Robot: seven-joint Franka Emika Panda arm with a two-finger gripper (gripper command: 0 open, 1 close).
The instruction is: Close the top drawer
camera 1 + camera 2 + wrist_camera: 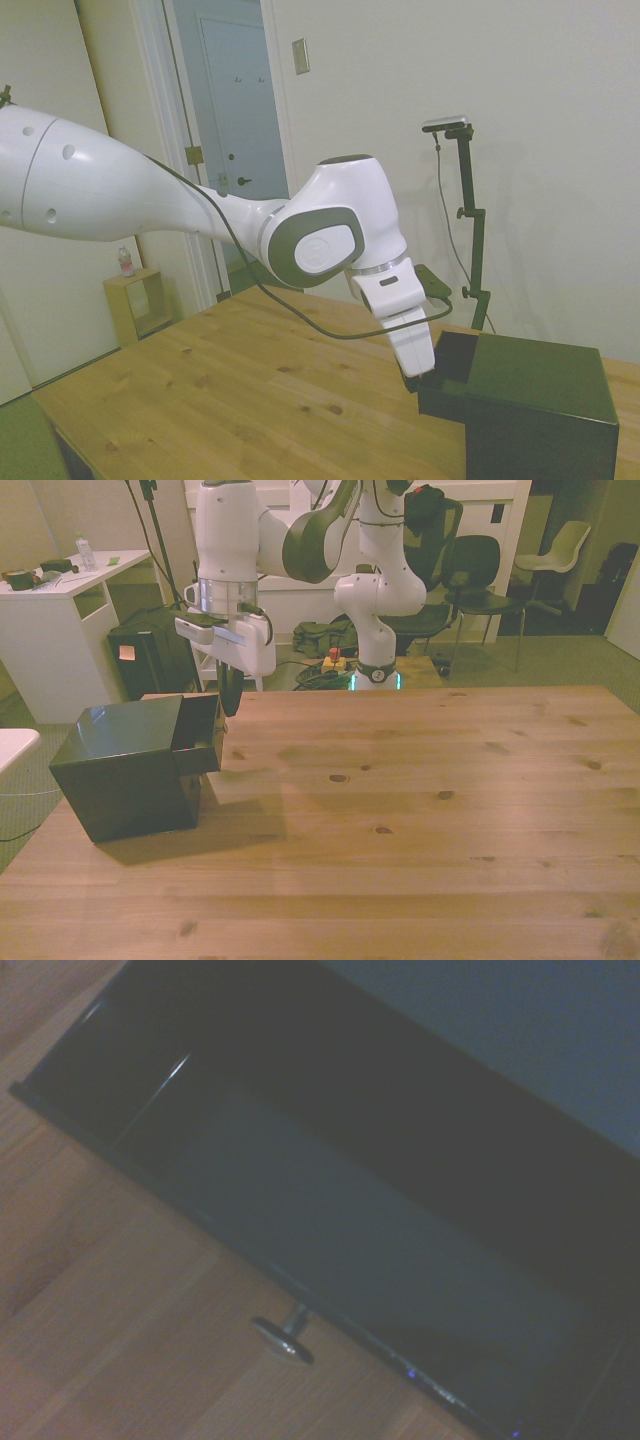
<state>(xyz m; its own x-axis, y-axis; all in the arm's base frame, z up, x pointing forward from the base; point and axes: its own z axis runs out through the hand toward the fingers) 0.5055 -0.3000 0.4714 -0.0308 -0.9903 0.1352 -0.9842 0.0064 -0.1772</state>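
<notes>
Closing target: the top drawer point(201, 736) juts from the black cabinet point(125, 770) at the front view's left, toward the right.
Gripper point(229, 701): hangs just beyond the drawer's front edge; fingers look pressed together, holding nothing.
Key relation: drawer lies leftward of the fingers in the front view, sliding axis left-right.
Wrist view: shows the bare drawer floor and a small metal knob point(283, 1337), unseen elsewhere.
Table point(420, 810): wooden.
</notes>
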